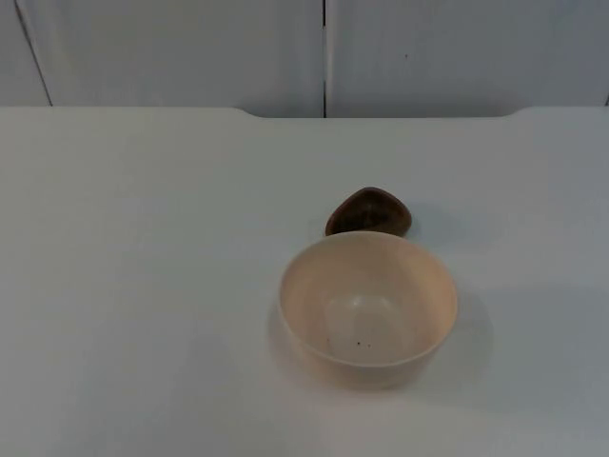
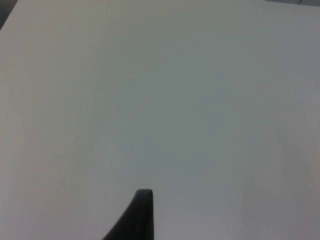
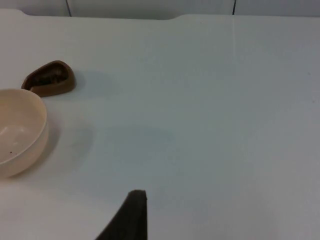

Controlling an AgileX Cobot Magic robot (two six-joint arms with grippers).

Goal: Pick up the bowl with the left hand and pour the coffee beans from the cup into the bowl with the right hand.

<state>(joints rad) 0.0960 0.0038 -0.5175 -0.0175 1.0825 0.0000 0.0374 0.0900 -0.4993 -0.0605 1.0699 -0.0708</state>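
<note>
tabletop (image 1: 143,286), white and bare on its left side, is what the left gripper (image 2: 142,210) looks onto from well clear of the objects. one black fingertip is visible there, so i cannot tell how far its fingers are open, and nothing shows in its hold. near the middle stands the cream bowl (image 1: 367,307), upright, with only a few dark specks inside. just behind it, touching or nearly so, sits the small brown cup (image 1: 369,211), and the right wrist view shows coffee beans (image 3: 49,77) in it. the right gripper (image 3: 134,212) waits well to the right of both, again with one fingertip visible, its opening impossible to judge, carrying nothing.

neither grasp appears begun. the likely trouble is the tight spacing: fingers closing on the bowl's rim could nudge the cup and scatter beans. the cup is low and irregular, so a poor grip may let it twist during the tilt. if the bowl is lifted off level, beans could bounce over its edge.
</note>
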